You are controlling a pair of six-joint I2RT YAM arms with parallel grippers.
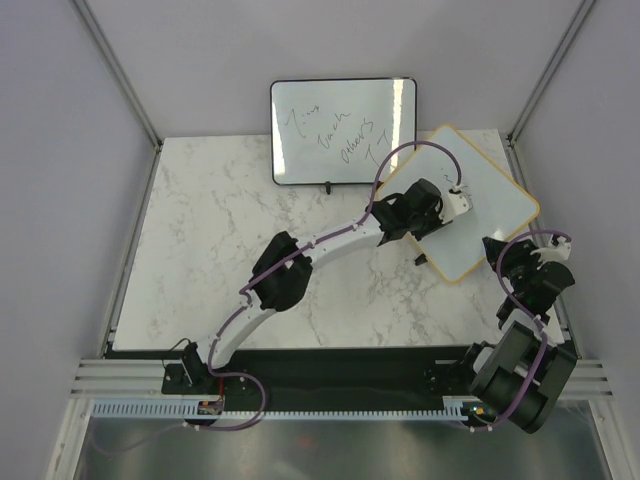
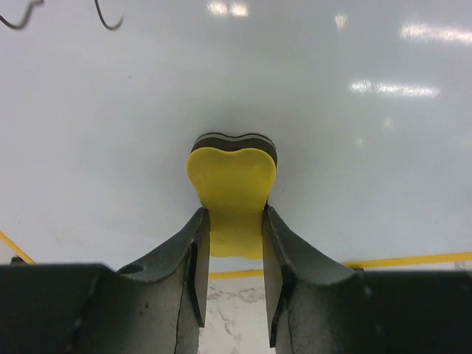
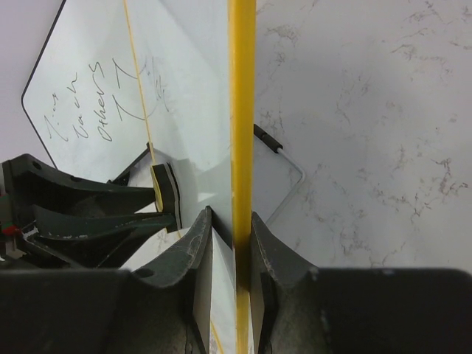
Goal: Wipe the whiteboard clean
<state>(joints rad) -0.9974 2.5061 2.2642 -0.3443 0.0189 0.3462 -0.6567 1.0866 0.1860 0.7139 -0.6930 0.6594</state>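
The whiteboard (image 1: 492,215) with the tan-yellow frame sits turned at an angle on the right of the table. Small black pen marks (image 2: 107,16) remain near its middle; the rest of its surface looks white. My left gripper (image 1: 455,202) is shut on a yellow eraser (image 2: 233,184) whose dark pad presses on the board's surface (image 2: 346,147). The eraser also shows in the right wrist view (image 3: 164,190). My right gripper (image 3: 231,221) is shut on the board's yellow edge (image 3: 241,110) at its near right side (image 1: 503,250).
A black-framed whiteboard (image 1: 343,130) with handwriting stands at the back centre, and it also shows in the right wrist view (image 3: 81,103). The marble table (image 1: 220,240) lies to the left. A wire foot (image 3: 284,151) of the board rests on the marble.
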